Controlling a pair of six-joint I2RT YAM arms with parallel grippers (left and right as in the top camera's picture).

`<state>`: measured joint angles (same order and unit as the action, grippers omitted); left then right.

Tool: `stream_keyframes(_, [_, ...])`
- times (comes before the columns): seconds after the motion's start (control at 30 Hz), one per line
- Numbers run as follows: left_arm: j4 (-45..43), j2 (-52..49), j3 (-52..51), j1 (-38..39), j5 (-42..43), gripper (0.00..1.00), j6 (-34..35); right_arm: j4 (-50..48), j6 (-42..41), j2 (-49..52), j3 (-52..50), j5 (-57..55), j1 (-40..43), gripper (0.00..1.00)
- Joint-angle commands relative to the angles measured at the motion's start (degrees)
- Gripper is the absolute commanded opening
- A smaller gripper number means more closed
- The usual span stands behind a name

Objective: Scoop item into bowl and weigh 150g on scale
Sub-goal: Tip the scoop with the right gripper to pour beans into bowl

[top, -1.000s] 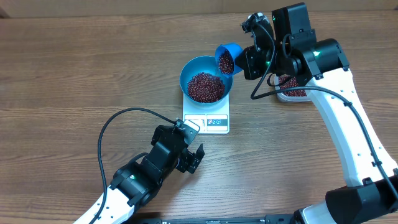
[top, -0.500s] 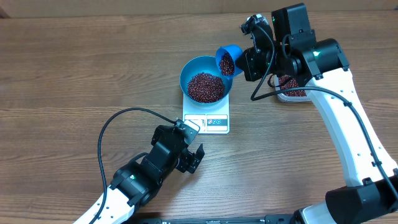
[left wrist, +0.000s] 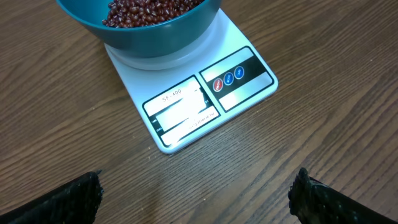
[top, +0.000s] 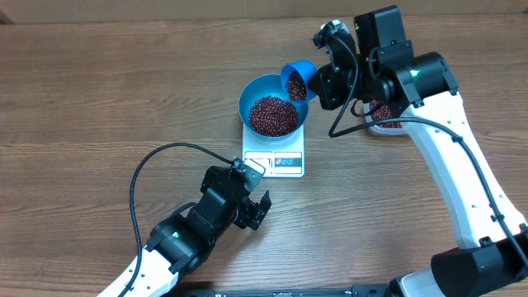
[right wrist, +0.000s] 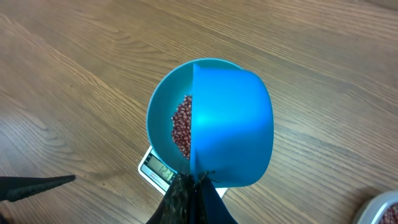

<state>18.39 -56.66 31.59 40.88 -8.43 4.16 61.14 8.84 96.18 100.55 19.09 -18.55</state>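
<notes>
Overhead: scale [top: 275, 162] on table [top: 99, 99], display edge facing the left arm. On the scale's rear part, blue bowl [top: 243, 103], partly filled with dark red beans [top: 272, 115]. Above the bowl rim on the side away from the display, small blue scoop [top: 299, 74], tipped toward the bowl, beans inside. Right tool [top: 318, 82] clamped fully closed on the scoop handle. Left tool [top: 254, 188] just in front of the display edge, clear of the scale, fingers spread wide, holding nothing. Beyond the scale on the right arm's side, clear tub [top: 386, 117] with more beans, mostly hidden by the arm. Display digits not legible.
</notes>
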Motion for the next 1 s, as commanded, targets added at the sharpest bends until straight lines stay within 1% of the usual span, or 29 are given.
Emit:
stream_keyframes(0.0, [-0.22,-0.24,-0.11,0.37,-0.57,0.99,0.55,-0.9,0.7,-1.57,1.95,0.02,-1.18,0.04])
stream_keyframes(0.1, [-0.2,-0.24,-0.11,0.37,-0.57,0.99,0.57,-1.07,2.03,-1.57,1.95,0.0,-2.01,0.04])
stream_keyframes(0.37, [-0.2,-0.24,-0.11,0.37,-0.57,1.0,0.57,-1.36,2.38,-1.57,1.95,0.04,-2.21,0.04])
stream_keyframes(0.47, [-0.2,-0.24,-0.11,0.37,-0.57,1.0,0.57,-1.29,5.16,-1.57,1.95,0.44,-2.49,0.04])
stream_keyframes(0.7, [-0.2,-0.24,-0.11,0.37,-0.57,1.0,0.57,-2.47,5.27,-1.55,1.95,0.42,-2.84,0.04])
stream_keyframes(0.97, [-0.22,-0.24,-0.11,0.37,-0.57,0.99,0.57,-3.04,8.24,-1.55,1.95,0.44,-2.84,0.04])
